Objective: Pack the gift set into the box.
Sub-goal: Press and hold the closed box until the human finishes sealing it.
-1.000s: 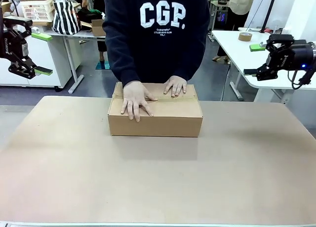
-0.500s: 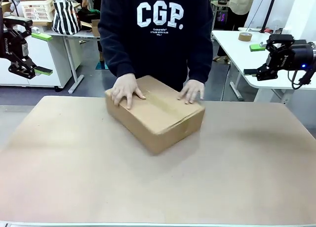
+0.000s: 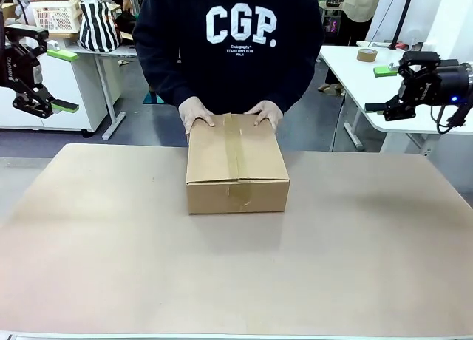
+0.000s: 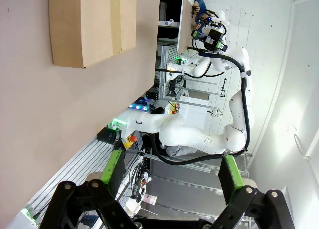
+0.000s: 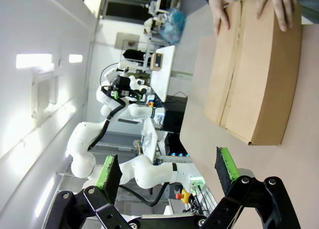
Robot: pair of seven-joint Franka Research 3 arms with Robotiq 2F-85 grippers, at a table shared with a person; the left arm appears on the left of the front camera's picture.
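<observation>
The box [image 3: 235, 162] sits closed at the far middle of the table, short end toward me, with a tape strip running down its top. Both of the person's hands [image 3: 196, 114] rest on its far edge. It also appears in the left wrist view as the box [image 4: 94, 27] and in the right wrist view as the box [image 5: 256, 72]. The gift set is hidden. My left gripper [image 3: 41, 70] hangs open high at the far left, off the table. My right gripper [image 3: 395, 85] hangs open high at the far right. Their green-padded fingers [image 4: 113, 168] and fingers [image 5: 110, 171] hold nothing.
The brown table [image 3: 236, 266] stretches wide in front of the box. A white side table [image 3: 362, 74] at the right carries a tape roll [image 3: 366, 55]. Behind the person at the left stand a basket [image 3: 55, 13] and a striped bag [image 3: 98, 26].
The person has turned the closed box a quarter turn on the table, from broadside to end-on, and moved both hands to its far edge. Neither arm has moved.
</observation>
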